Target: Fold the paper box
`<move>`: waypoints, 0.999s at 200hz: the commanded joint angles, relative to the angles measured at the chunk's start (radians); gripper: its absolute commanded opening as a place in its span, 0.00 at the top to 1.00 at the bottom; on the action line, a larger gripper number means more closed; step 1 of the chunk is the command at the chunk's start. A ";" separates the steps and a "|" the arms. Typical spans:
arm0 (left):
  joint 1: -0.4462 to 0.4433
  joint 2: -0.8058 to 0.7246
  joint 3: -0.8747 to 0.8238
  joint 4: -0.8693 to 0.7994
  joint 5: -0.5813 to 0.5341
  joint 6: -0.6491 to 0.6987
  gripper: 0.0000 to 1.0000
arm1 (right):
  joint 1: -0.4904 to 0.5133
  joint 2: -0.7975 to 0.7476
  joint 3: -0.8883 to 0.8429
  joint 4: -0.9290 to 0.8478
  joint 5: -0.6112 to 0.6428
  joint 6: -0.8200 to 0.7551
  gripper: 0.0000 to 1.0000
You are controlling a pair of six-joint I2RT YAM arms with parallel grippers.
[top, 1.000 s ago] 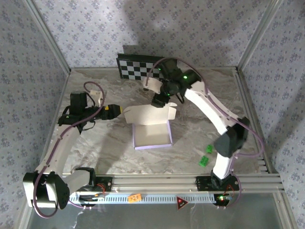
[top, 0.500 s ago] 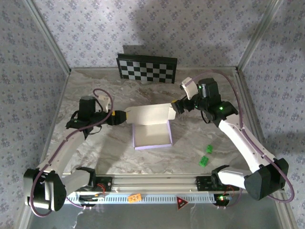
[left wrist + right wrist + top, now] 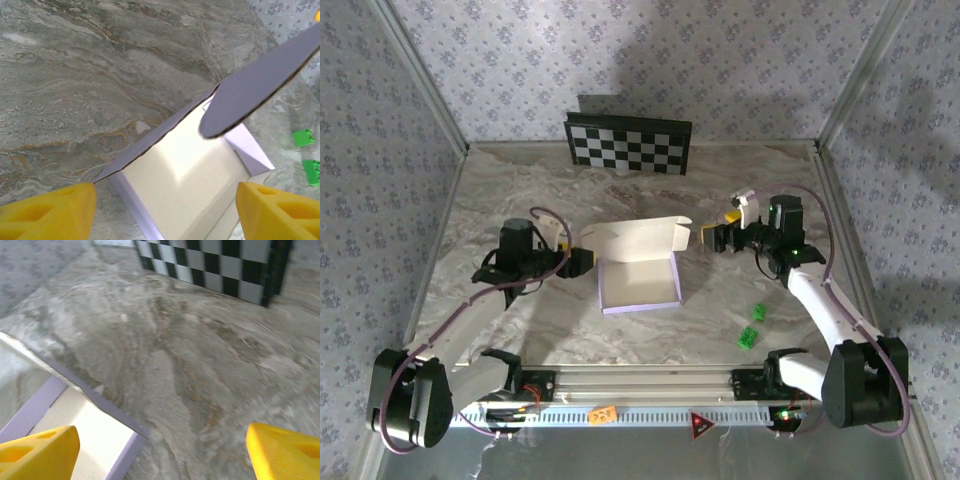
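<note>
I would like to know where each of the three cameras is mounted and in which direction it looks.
Top external: above and behind the arm bases, looking down on the table; both arms show, the left end effector and right end effector flanking the paper box.
Left wrist: on the left arm, looking past its yellow fingers into the paper box.
Right wrist: on the right arm, looking past its yellow fingers toward the checkerboard panel.
Shared: all see the paper box.
</note>
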 commanded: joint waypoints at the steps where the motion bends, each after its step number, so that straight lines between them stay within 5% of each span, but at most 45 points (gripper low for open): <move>1: -0.009 -0.004 -0.029 0.130 -0.054 0.027 0.33 | 0.019 0.046 -0.010 0.089 -0.157 -0.103 0.15; 29: -0.013 0.044 -0.015 0.167 -0.053 0.032 0.42 | 0.065 0.132 0.017 0.077 -0.213 -0.184 0.32; 80: -0.032 0.069 0.041 0.130 -0.023 0.088 0.42 | 0.124 0.211 0.061 0.065 -0.168 -0.240 0.39; 200: -0.055 0.039 0.090 0.029 -0.074 0.120 0.74 | 0.157 0.232 0.129 -0.033 -0.112 -0.291 0.68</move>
